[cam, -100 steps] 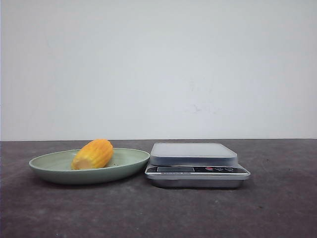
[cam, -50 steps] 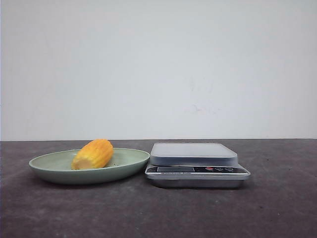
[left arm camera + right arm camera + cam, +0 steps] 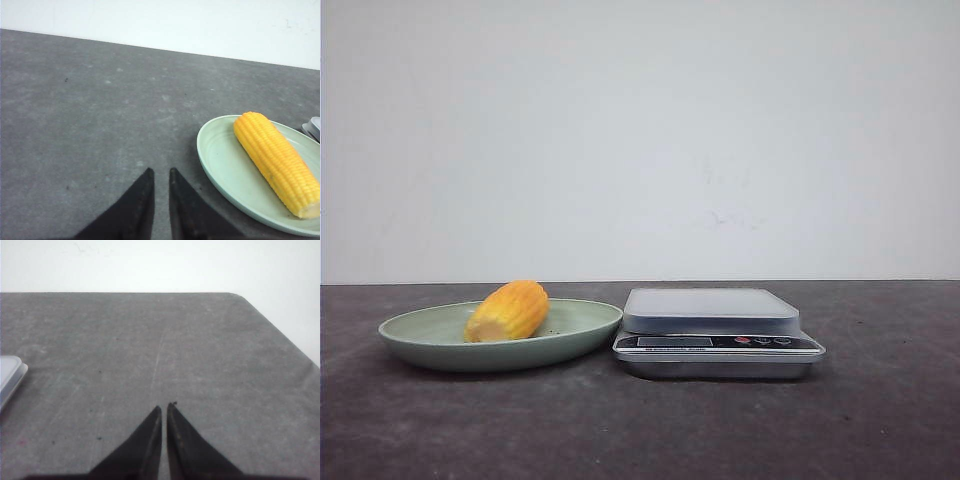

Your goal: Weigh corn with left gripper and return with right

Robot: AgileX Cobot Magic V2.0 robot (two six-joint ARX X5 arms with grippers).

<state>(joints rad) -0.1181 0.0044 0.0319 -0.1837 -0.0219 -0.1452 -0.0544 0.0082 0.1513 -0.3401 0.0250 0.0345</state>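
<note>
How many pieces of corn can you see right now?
1. A stubby yellow-orange corn cob lies in the shallow pale green plate, left of the silver kitchen scale. None seems hidden.

Background: a plain white wall (image 3: 640, 130) spans the full width behind the work surface, unbroken apart from faint scuff marks at about 2 o'clock from frame centre in the front view. The table (image 3: 640, 430) is dark grey, matte and mottled with pale specks; one rounded corner shows in the right wrist view. Lighting is even and diffuse, shadows soft.
</note>
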